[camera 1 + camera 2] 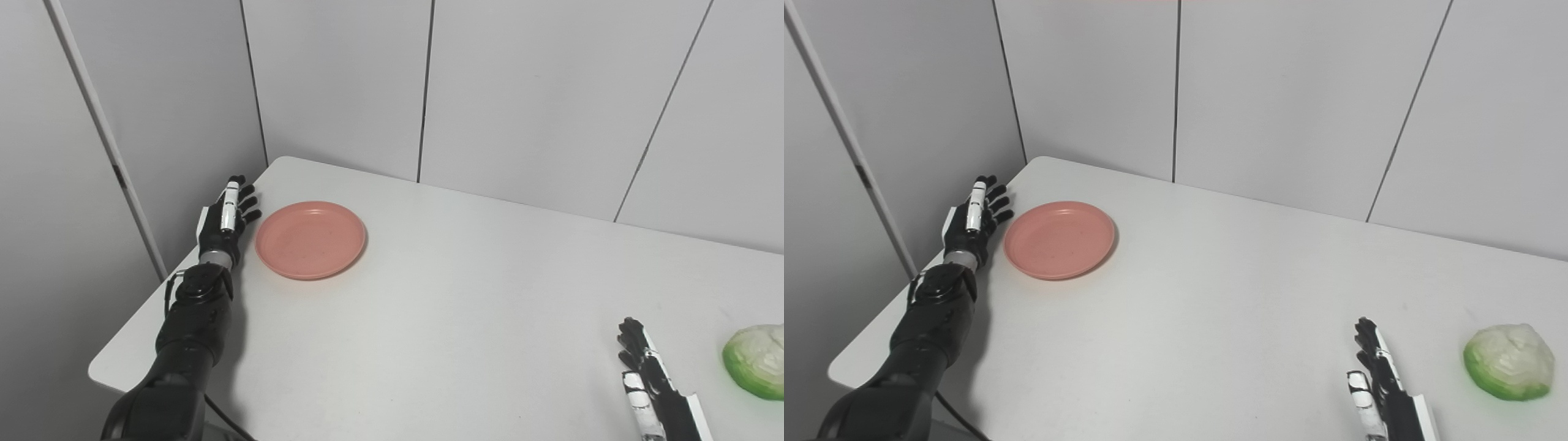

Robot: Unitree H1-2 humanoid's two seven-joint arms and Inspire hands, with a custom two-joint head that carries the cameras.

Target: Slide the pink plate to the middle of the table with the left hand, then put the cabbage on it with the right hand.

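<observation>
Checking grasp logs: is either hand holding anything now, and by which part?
Nothing is held. The left hand is open beside the pink plate; the right hand is open, apart from the cabbage.

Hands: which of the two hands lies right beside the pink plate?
The left hand, open at the pink plate's left rim. The right hand rests far off, near the cabbage.

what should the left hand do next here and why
Probably press the left hand sideways against the pink plate and start pushing it toward the table's middle. The hand is open just left of the rim, the plate sits near the left edge, and the cabbage waits beside the right hand.
</observation>
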